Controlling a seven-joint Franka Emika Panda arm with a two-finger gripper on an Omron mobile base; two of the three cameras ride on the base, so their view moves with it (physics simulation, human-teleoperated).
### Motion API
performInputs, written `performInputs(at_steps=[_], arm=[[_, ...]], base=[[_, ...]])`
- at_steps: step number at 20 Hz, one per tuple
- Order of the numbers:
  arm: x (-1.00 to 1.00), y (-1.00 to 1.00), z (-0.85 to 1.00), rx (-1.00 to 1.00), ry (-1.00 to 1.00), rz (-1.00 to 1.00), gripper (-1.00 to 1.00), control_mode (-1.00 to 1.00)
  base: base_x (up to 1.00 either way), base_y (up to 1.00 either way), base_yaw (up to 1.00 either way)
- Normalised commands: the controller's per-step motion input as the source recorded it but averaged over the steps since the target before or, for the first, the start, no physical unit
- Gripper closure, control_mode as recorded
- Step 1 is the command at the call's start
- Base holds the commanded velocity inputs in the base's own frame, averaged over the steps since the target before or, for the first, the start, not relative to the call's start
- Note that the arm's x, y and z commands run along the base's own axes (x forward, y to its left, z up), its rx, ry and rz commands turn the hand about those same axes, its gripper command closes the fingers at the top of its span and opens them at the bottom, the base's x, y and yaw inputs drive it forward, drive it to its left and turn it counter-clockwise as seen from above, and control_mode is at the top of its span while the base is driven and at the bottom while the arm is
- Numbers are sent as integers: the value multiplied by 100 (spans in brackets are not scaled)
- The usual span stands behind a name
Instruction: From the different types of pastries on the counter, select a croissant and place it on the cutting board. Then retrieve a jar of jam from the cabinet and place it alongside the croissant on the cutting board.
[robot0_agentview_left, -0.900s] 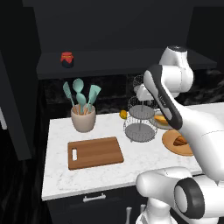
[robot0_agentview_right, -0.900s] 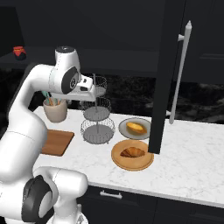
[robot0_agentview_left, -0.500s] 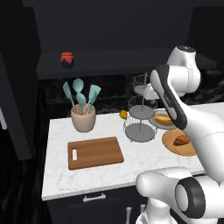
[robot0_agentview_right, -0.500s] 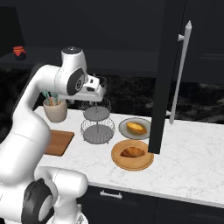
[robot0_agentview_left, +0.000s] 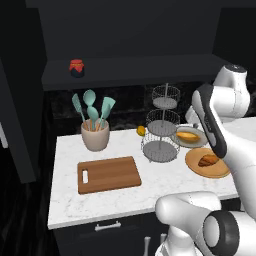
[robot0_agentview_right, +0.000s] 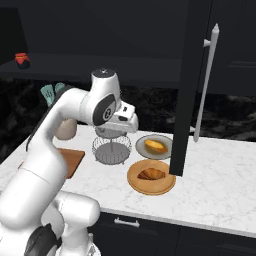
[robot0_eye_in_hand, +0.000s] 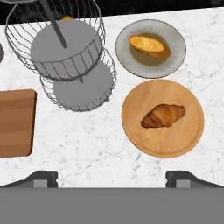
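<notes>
White counter (robot0_eye_in_hand: 109, 148): 2 pastries, 1 croissant (robot0_eye_in_hand: 162, 116), 1 cutting board (robot0_agentview_left: 108, 174); gripper (robot0_eye_in_hand: 111, 177) wide open, empty.

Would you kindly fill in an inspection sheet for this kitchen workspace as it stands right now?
Surface: white marble counter.
Job's things: croissant on round wooden plate; cutting board bare; jar of jam on cabinet shelf.
Clutter: paler pastry on grey plate; tiered wire stand; utensil cup; small yellow fruit.
Grippers: gripper open, high above the plates, holding nothing.
Cables: nothing seen.
Surroundings: tall dark door with long handle.
</notes>
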Motion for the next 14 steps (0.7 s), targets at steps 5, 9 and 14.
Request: performInputs(at_steps=[5,9,14], arm=[[0,-40,-53,-1,22,-24,-100,-100],[4,-36,-46,0,25,-20,-100,-100],[6,-23,-37,0,23,-8,-100,-100]], base=[[0,0,0],[0,0,0],[0,0,0]])
